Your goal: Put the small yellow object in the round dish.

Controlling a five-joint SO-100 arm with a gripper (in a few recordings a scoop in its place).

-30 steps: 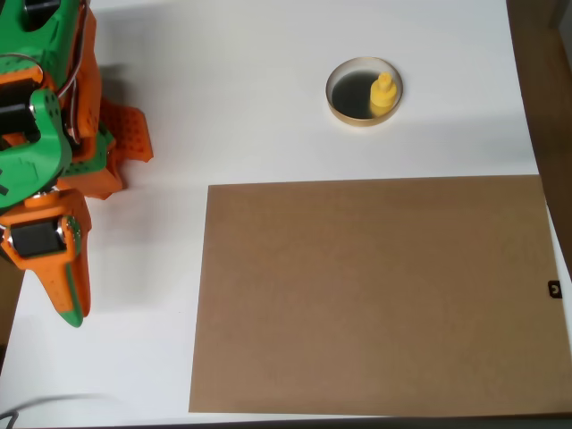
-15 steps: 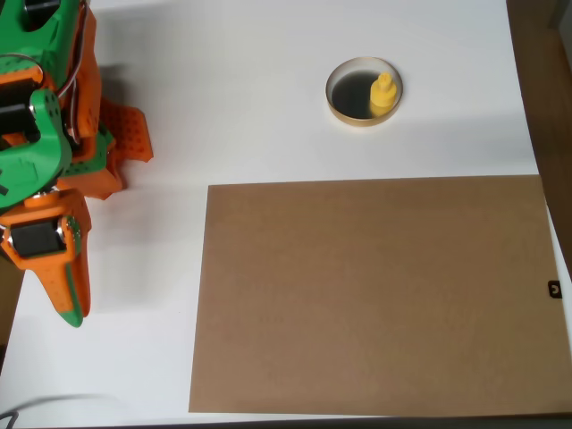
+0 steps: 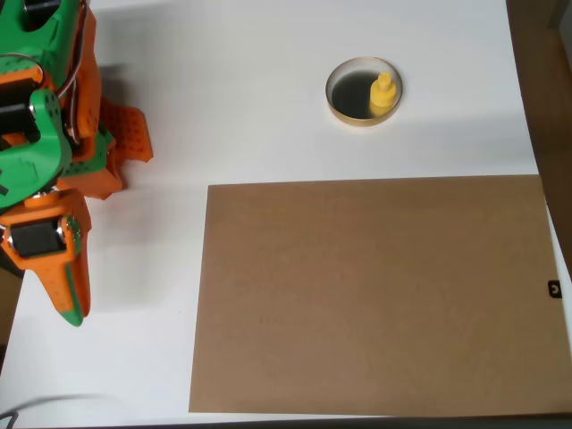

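Note:
The small yellow object (image 3: 383, 93) stands upright inside the round dish (image 3: 345, 90), against the right side of its dark inside. The dish sits on the white table at the upper middle of the overhead view. My orange and green gripper (image 3: 71, 308) is far away at the left edge, pointing toward the bottom of the picture. Its two fingers lie together with nothing between them.
A large brown cardboard sheet (image 3: 375, 295) covers the lower right of the white table (image 3: 241, 107). The arm's orange and green body (image 3: 54, 116) fills the upper left corner. A small black piece (image 3: 554, 289) sits at the cardboard's right edge.

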